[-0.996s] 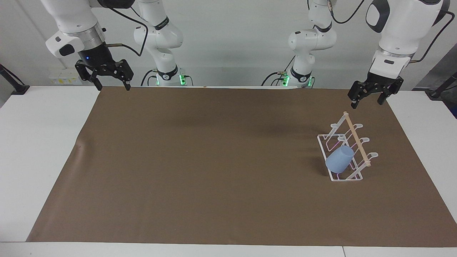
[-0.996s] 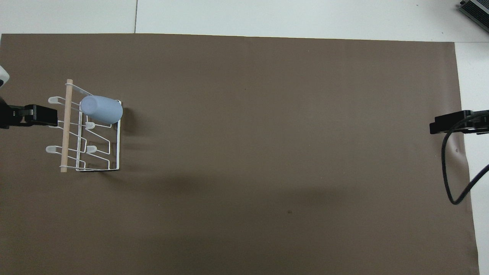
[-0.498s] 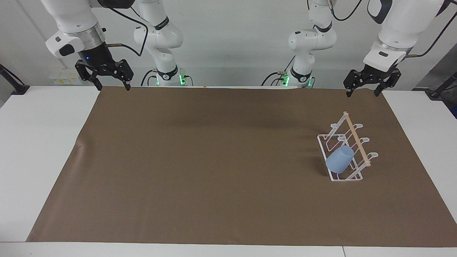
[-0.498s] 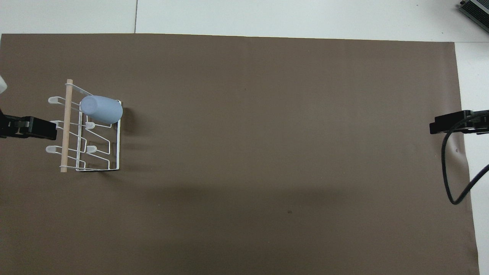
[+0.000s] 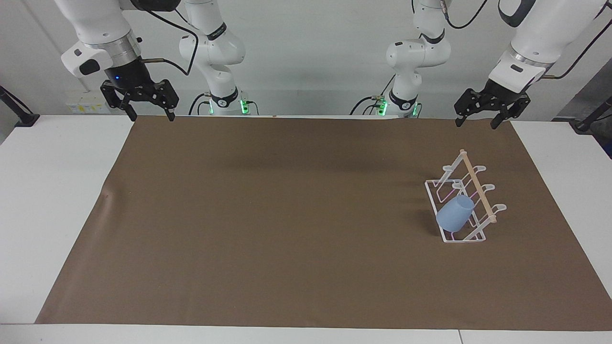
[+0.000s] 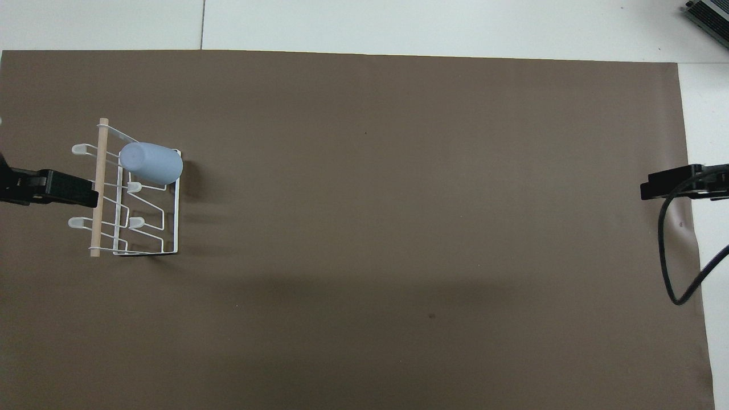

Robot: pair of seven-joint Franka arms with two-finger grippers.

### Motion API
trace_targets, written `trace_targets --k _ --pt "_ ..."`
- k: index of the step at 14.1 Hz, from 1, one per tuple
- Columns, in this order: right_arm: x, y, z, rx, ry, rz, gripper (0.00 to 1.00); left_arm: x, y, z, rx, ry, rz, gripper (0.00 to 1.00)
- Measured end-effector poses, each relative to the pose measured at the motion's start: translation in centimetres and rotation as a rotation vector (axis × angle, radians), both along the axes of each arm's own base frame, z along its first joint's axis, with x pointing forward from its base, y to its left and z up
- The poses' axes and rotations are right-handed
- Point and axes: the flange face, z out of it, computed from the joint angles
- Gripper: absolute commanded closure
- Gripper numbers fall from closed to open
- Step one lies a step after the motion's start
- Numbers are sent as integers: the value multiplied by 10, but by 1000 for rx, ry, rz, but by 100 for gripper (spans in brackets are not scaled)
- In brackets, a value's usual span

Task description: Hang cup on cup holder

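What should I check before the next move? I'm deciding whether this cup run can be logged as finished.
1. Cup on a prong of the cup holder, tilted, base up: ok.
2. Cup free of both grippers: ok.
3. Left gripper raised, open, holding nothing: ok.
4. Right gripper waiting at the right arm's end, open: ok.
5. Cup holder standing flat on the brown mat: ok.
6. Cup seated fully on its prong: cannot tell.

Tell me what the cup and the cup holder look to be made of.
The cup: probably plastic, with an even light-blue matte skin and no glare. The cup holder: thin white wire, likely coated metal, bent into loops; the pale bar along its top looks like bare wood.
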Motion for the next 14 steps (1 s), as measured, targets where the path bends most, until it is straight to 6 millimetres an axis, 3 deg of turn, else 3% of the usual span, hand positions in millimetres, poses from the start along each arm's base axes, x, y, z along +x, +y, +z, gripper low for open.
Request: trace_targets --k 14 --pt "0 0 0 0 0 0 0 -1 2 -1 33 6 -28 0"
